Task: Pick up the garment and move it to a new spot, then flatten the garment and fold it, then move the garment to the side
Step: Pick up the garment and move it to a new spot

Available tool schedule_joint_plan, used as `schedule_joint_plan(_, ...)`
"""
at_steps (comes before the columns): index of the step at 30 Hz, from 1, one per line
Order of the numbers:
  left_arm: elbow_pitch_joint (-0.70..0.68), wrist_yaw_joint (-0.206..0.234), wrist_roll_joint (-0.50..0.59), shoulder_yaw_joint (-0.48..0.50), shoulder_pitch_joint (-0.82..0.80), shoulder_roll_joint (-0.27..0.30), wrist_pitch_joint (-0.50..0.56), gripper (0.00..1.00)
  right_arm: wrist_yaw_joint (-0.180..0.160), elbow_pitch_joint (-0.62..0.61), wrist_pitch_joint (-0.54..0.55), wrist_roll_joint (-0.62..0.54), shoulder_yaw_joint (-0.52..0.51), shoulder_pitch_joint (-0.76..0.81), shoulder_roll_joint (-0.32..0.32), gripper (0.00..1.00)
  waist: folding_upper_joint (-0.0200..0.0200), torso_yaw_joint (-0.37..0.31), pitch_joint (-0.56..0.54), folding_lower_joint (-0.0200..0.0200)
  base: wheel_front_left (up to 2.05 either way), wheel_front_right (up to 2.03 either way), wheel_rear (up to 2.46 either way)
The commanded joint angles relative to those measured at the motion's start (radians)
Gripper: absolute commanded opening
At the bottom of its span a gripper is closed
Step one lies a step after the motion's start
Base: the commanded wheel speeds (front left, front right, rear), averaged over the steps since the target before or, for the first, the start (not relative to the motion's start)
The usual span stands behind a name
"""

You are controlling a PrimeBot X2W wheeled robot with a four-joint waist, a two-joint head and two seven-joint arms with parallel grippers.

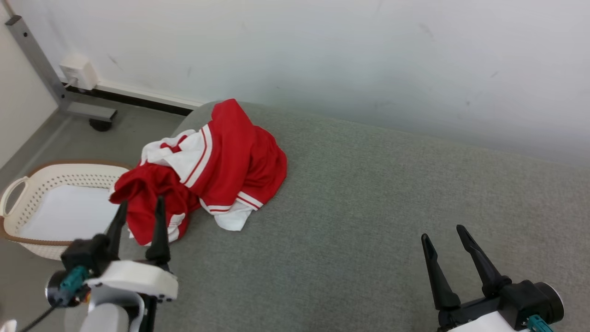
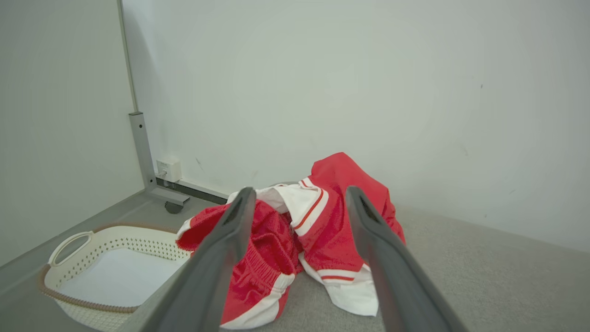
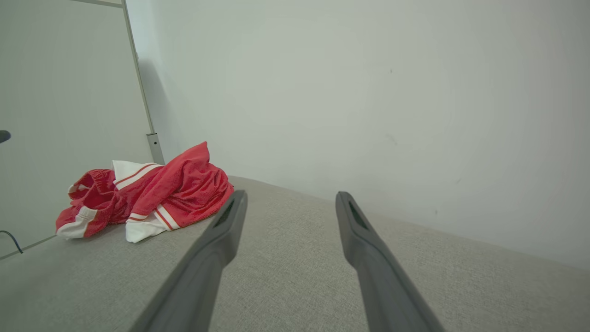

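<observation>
While both grippers stand with their fingers spread and nothing between them, the garment (image 1: 221, 161) lies in a crumpled heap at the left end of the grey cushion (image 1: 368, 207), near its far edge and the white wall (image 1: 322, 55). It is red cloth with white panels and thin red-and-white stripes, bunched so that one red fold stands up at the back and a white corner points toward the robot. Its leftmost red fold reaches the cushion's left edge, just beside the basket (image 1: 18, 186).

The left gripper (image 1: 141, 201) hovers at the near side of the heap, its dark fingertips lying over the red hem in the head view. From its own wrist camera the cloth shows between and beyond the two fingers; whether the tips touch it I cannot tell. The right gripper (image 1: 442, 232) is well apart from the garment, over bare cushion on the right, pointing toward the wall.

The basket is white and perforated with a brown rim and a loop handle, and stands on the grey floor (image 1: 129, 133) to the left of the cushion. Behind it a grey metal post (image 1: 37, 60) rises from a wheeled foot, with a small white box (image 1: 79, 71) low on the wall beside it.
</observation>
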Motion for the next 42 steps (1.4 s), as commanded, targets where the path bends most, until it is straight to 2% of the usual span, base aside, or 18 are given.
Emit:
schedule_joint_plan(1,0.013,-0.003,-0.013,0.003,-0.035,0.018,-0.001,1.00,-0.002,-0.001,0.001,-0.001,-0.002,-0.015,-0.006,1.00,0.0000,-0.023,0.017,0.0000,0.00,0.00,0.00)
schedule_joint_plan(5,0.073,-0.011,-0.023,0.002,-0.135,0.058,0.042,1.00,-0.002,-0.001,0.001,-0.002,0.008,-0.033,-0.005,1.00,0.0000,-0.077,0.047,0.0000,0.00,0.00,0.00)
schedule_joint_plan(19,0.278,-0.030,-0.153,0.049,-0.415,0.241,0.375,1.00,-0.002,-0.051,0.001,0.009,0.048,-0.110,-0.005,1.00,0.0000,-0.314,0.188,0.0000,0.00,0.00,0.00)
schedule_joint_plan(30,0.524,-0.034,-0.243,0.096,-0.493,0.365,0.510,1.00,-0.002,-0.063,0.001,0.040,0.072,-0.133,-0.004,1.00,0.0000,-0.486,0.254,0.0000,0.00,0.00,0.00)
schedule_joint_plan(36,0.641,-0.035,-0.275,0.078,-0.463,0.388,0.575,1.00,-0.002,-0.065,0.001,0.057,0.083,-0.130,-0.004,1.00,0.0000,-0.536,0.262,0.0000,0.00,0.00,0.00)
schedule_joint_plan(39,0.668,-0.035,-0.288,0.056,-0.451,0.378,0.573,1.00,-0.002,-0.063,0.001,0.059,0.083,-0.126,-0.004,1.00,0.0000,-0.543,0.259,0.0000,0.00,0.00,0.00)
schedule_joint_plan(40,0.667,-0.036,-0.292,0.046,-0.449,0.375,0.563,0.91,-0.002,-0.062,0.001,0.057,0.081,-0.124,-0.004,1.00,0.0000,-0.543,0.255,0.0000,0.00,0.00,0.00)
schedule_joint_plan(41,0.663,-0.036,-0.295,0.036,-0.449,0.375,0.553,0.40,-0.002,-0.062,0.001,0.056,0.078,-0.120,-0.004,1.00,0.0000,-0.541,0.251,0.0000,0.00,0.00,0.00)
schedule_joint_plan(42,0.658,-0.036,-0.295,0.027,-0.452,0.373,0.544,0.00,-0.002,-0.061,0.001,0.054,0.075,-0.117,-0.004,1.00,0.0000,-0.538,0.247,0.0000,0.00,0.00,0.00)
